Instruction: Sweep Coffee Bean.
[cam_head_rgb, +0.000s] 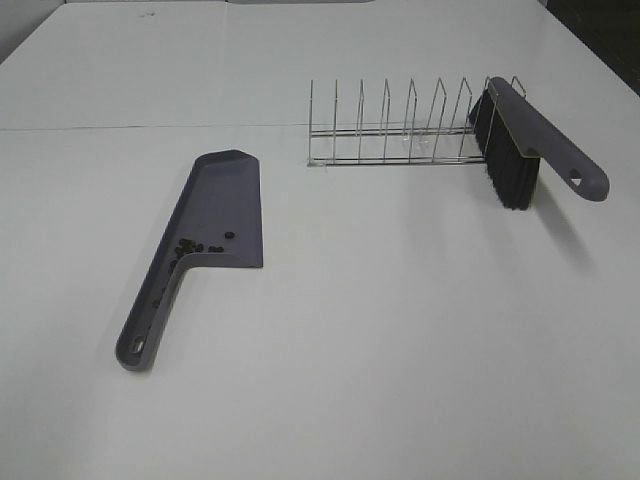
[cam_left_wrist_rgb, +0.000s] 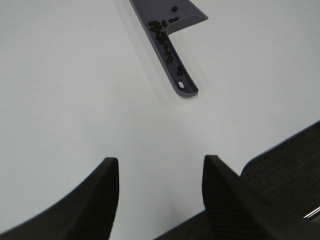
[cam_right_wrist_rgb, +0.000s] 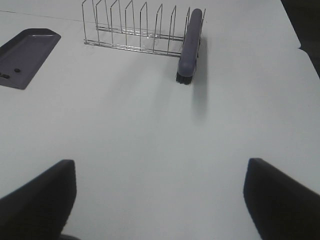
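On the white table (cam_head_rgb: 400, 330) lies the grey dustpan (cam_head_rgb: 215, 215), with the coffee beans (cam_head_rgb: 195, 248) gathered where its handle begins and a few down its handle channel. Well apart, the brush (cam_head_rgb: 520, 140) rests in the end of the wire rack (cam_head_rgb: 395, 125). My left gripper (cam_left_wrist_rgb: 160, 192) and right gripper (cam_right_wrist_rgb: 160, 192) both hang spread apart, holding nothing.

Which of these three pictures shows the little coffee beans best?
The left wrist view: the coffee beans show individually, clustered in the grey dustpan and down its handle. The exterior high view shows small dark specks; the right wrist view catches only a couple at the pan's edge.
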